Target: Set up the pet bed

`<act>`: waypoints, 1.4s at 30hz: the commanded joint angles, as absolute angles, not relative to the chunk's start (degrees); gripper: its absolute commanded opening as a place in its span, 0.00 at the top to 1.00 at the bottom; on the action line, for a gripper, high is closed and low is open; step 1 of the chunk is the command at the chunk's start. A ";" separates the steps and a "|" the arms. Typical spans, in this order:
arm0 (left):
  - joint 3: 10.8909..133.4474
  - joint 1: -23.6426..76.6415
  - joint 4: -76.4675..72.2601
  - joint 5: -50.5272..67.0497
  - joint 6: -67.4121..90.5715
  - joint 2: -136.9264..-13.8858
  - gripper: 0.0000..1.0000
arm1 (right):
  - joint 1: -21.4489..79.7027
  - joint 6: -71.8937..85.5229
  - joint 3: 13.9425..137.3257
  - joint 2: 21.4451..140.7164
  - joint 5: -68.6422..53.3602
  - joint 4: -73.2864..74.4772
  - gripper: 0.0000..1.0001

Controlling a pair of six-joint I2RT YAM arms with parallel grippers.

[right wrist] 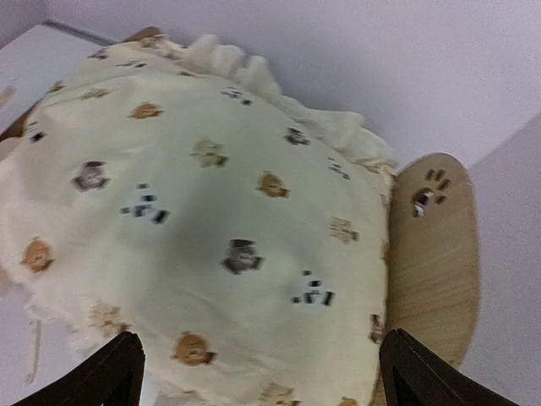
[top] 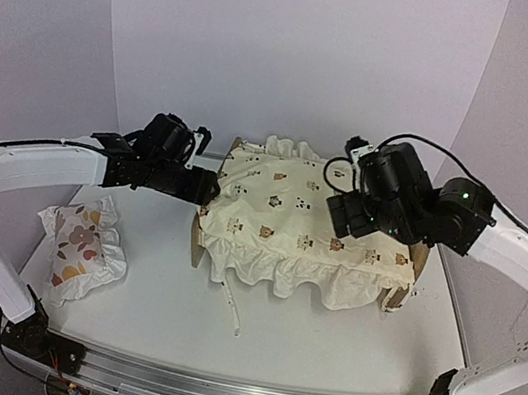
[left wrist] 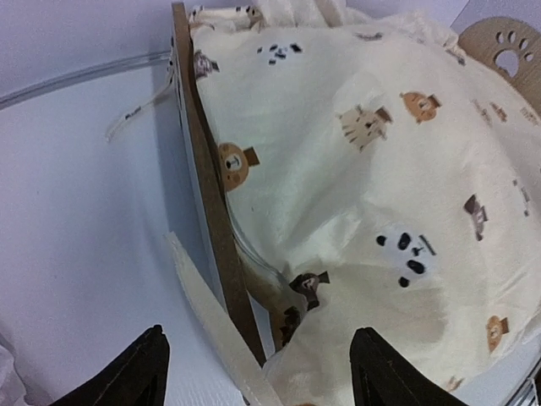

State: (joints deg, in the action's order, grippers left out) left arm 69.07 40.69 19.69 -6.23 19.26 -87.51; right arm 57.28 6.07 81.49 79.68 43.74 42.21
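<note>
The pet bed (top: pixel 410 281) stands mid-table, its light-wood end boards showing at left and right. A cream ruffled animal-print cushion (top: pixel 290 224) lies over it, the frill hanging down the front. My left gripper (top: pixel 209 188) is open at the bed's left end. In the left wrist view its jaws (left wrist: pixel 258 372) straddle the wooden end board (left wrist: pixel 207 186), a cushion (left wrist: pixel 363 152) corner and a loose tie (left wrist: pixel 211 321), gripping nothing. My right gripper (top: pixel 340 216) hangs open just above the cushion's right half (right wrist: pixel 211 211), beside the arched paw-print board (right wrist: pixel 431 245).
A small white pillow (top: pixel 81 246) with orange-brown prints lies on the table at the left, near the left arm's elbow. One cushion tie (top: pixel 232 306) trails onto the table in front of the bed. White walls close in behind and on both sides.
</note>
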 commanded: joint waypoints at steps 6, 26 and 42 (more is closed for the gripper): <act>73.46 40.43 18.84 -3.66 19.51 -98.42 0.28 | 37.68 5.35 80.40 78.93 50.97 47.93 0.02; 71.37 40.45 19.73 -7.86 22.48 -98.97 0.91 | 21.89 10.49 74.64 81.64 19.31 45.95 0.78; 61.00 40.30 27.09 -20.77 26.63 -84.17 0.75 | 35.99 16.46 82.05 95.24 16.49 40.30 0.99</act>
State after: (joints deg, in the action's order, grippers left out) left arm 62.39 39.15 25.67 -18.76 25.81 -89.91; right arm 28.29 20.35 79.22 88.35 23.64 42.75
